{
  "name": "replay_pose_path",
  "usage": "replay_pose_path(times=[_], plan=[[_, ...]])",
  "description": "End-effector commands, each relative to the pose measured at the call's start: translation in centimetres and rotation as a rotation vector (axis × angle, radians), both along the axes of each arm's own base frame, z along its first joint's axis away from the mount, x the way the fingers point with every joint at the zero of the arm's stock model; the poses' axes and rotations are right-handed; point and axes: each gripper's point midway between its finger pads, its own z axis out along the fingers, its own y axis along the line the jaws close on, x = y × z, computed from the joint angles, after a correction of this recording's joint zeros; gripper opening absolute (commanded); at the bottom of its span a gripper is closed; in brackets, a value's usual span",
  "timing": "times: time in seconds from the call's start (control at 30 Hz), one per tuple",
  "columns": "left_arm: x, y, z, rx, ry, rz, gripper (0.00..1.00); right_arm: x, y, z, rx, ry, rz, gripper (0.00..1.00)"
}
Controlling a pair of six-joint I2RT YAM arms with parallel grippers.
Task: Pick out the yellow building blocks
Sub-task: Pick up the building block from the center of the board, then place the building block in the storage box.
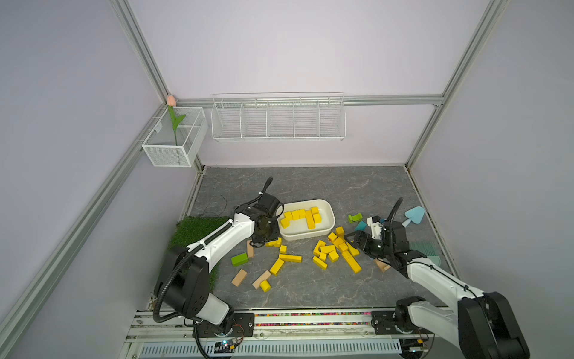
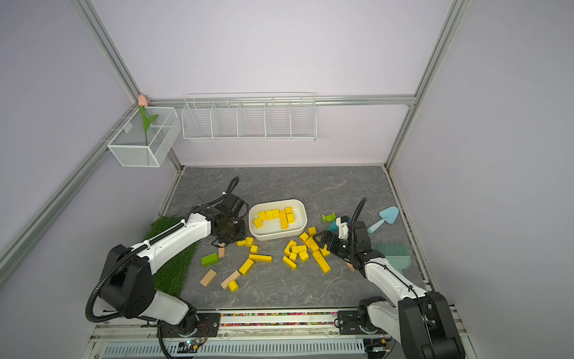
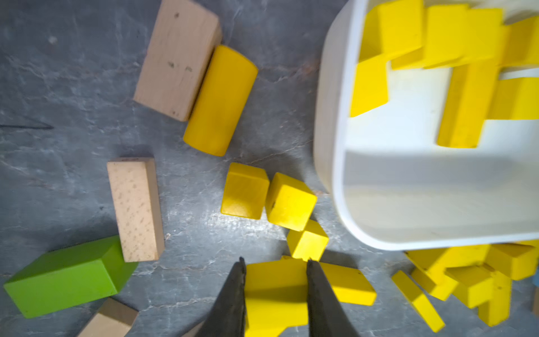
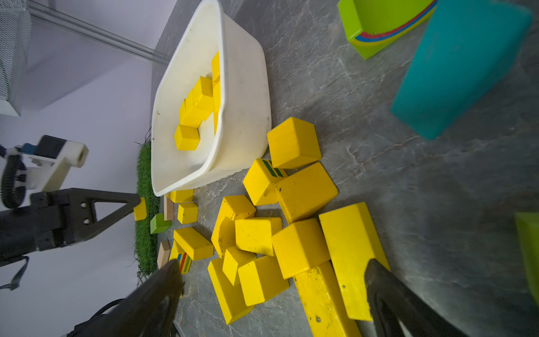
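My left gripper (image 3: 275, 264) is shut on a small yellow block (image 3: 275, 287), held above the table beside the white tub (image 1: 331, 217). The same grip shows in the right wrist view, left gripper (image 4: 137, 205) on the block (image 4: 140, 209). Several yellow blocks (image 1: 302, 216) lie in the tub (image 3: 338, 175). More yellow blocks (image 1: 335, 248) are heaped right of the tub, and my right gripper (image 1: 357, 241) stands open over that heap (image 4: 300, 248), jaws wide and empty. Yellow bars (image 1: 290, 258) and a yellow cylinder (image 1: 265, 286) lie in the middle.
A green block (image 1: 239, 259) and tan blocks (image 1: 239, 277) lie left of centre by the grass mat (image 1: 192, 230). A green arch (image 1: 355, 217), a teal block (image 4: 460, 67), a blue shovel (image 1: 414, 214) and a teal brush (image 1: 425, 248) sit at the right.
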Motion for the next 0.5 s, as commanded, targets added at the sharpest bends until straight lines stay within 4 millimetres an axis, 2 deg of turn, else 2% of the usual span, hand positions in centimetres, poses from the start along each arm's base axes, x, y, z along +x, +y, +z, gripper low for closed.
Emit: replay_pose_path(times=[0.0,0.13,0.23,0.33,0.47], plan=[[1.0,-1.4,3.2,-0.022,-0.073,-0.045,0.29,-0.1,0.0,-0.5,0.012,0.012,-0.007,0.98],[2.8,-3.5,5.4,-0.012,-0.118,-0.098,0.29,-0.1,0.0,-0.6,0.013,0.019,-0.007,0.98],[4.4,-5.4,6.0,-0.002,-0.14,-0.145,0.29,0.0,0.0,-0.5,0.018,0.014,-0.004,0.98],[6.0,-7.7,6.1,0.005,-0.153,-0.195,0.29,0.0,0.1,-0.2,0.024,-0.003,0.0,0.98],[7.7,-10.8,5.0,0.027,-0.144,-0.266,0.29,0.0,0.0,-0.1,0.022,-0.011,-0.003,0.97]])
